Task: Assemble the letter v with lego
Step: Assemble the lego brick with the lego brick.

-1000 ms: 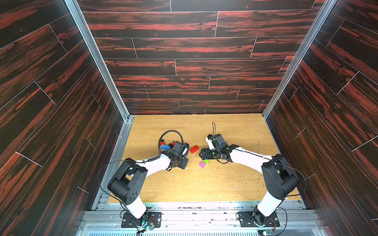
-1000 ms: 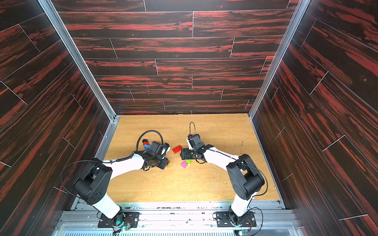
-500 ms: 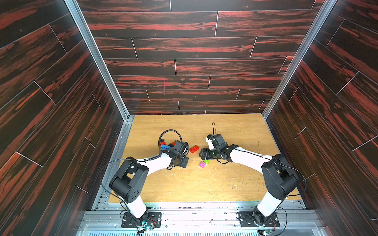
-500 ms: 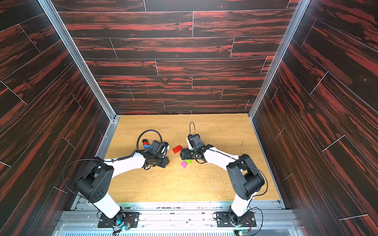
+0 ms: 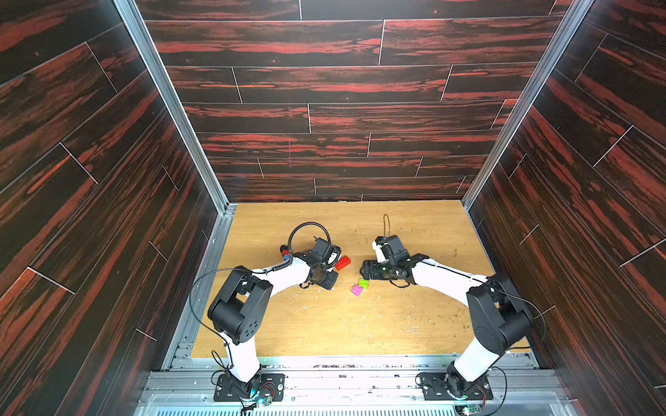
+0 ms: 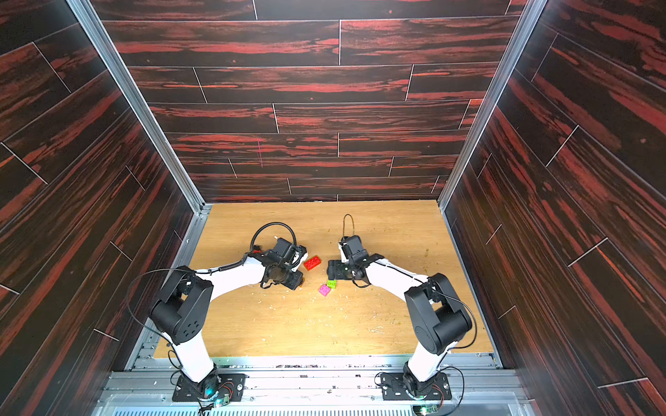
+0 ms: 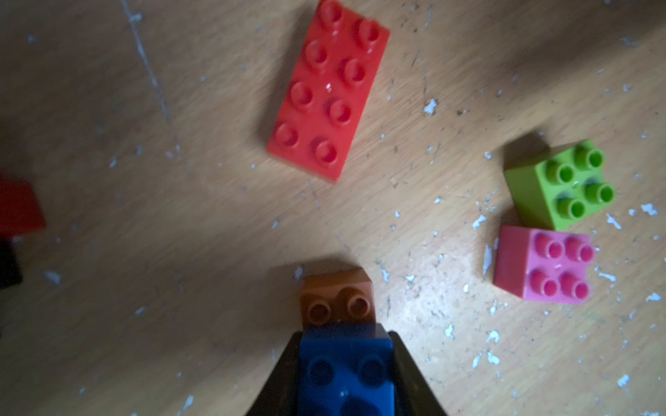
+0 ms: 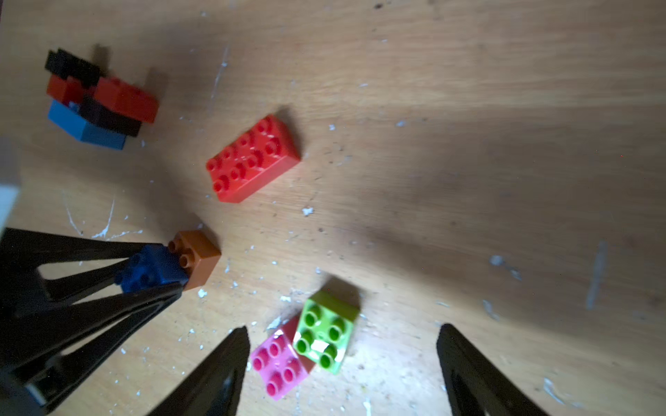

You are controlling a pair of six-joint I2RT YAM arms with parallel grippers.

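Walls: dark red-streaked planks on three sides of the work area.
Table: pale wood, scattered with small white specks; it carries all the bricks.
Left arm: white and black, reaching inward from its own side, wrist low over the middle of the table.
Right arm: reaching in from the opposite side, wrist facing the left one.
Left gripper: clamped tight on the blue brick, one black finger against each of its sides.
Right gripper: jaws wide apart and holding nothing; in the right wrist view the green and pink bricks lie between its fingers.
Stack of bricks: black, red and light-blue pieces joined together, on the table beyond the left wrist, well apart from the loose bricks.
Long red brick: flat on the table, studs up, between the two wrists and touching nothing.
Blue brick: in the left gripper, overlapping the orange brick.
Orange brick: just past the left fingertips, partly covered by the blue one, two studs showing; whether the two are pressed together cannot be told.
Green brick: on the table near the right gripper, touching the pink brick.
Pink brick: studs up, beside the green one.
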